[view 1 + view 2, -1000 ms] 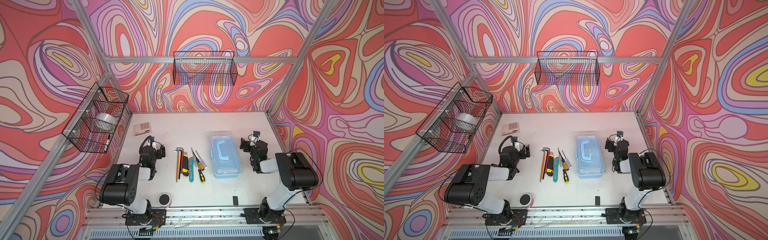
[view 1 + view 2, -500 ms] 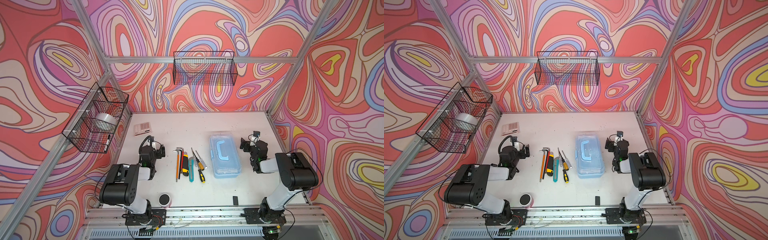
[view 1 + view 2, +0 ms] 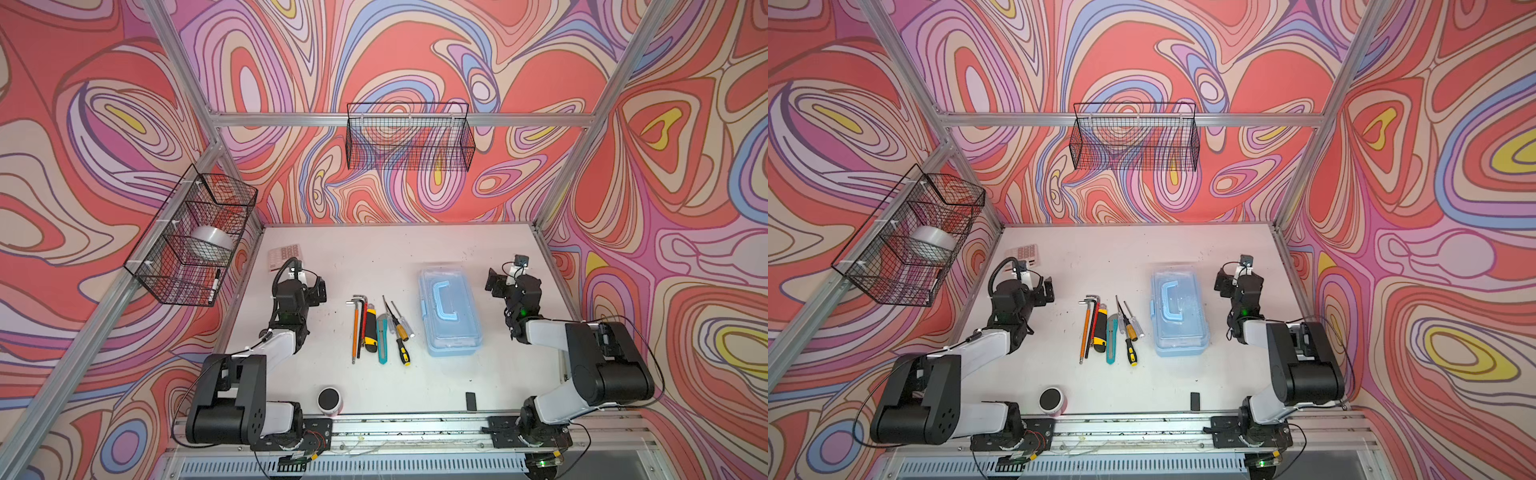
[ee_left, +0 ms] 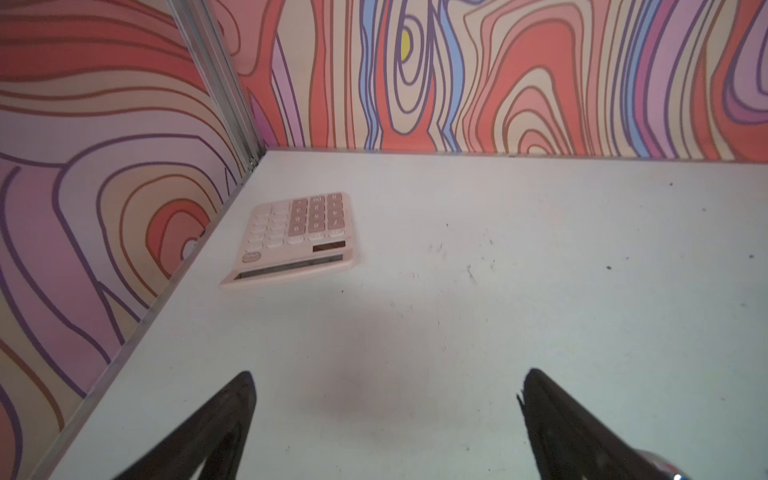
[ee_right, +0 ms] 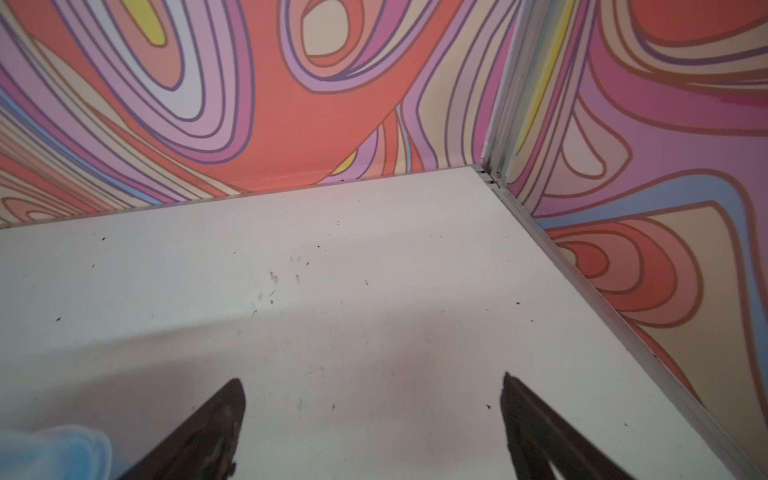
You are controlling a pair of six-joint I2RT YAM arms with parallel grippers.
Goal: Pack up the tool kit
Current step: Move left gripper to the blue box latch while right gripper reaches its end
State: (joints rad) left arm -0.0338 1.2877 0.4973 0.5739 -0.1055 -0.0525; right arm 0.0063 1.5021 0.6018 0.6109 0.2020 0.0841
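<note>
The tool kit's light blue case (image 3: 451,318) lies shut right of the table's middle, its blue handle on the clear lid, in both top views. Left of it a row of tools lies on the table: hex keys (image 3: 356,324), a yellow-black utility knife (image 3: 370,328), a teal utility knife (image 3: 381,338) and screwdrivers (image 3: 399,332). My left gripper (image 4: 386,374) hangs open over bare table, left of the row. My right gripper (image 5: 372,378) stands open and empty just right of the case, whose blurred corner (image 5: 54,451) shows in the right wrist view.
A pink-white calculator (image 4: 297,237) lies near the back left corner, ahead of the left gripper. A pink cup with a black top (image 3: 329,401) and a small black block (image 3: 470,401) sit at the front edge. Wire baskets (image 3: 195,237) (image 3: 409,137) hang on the walls.
</note>
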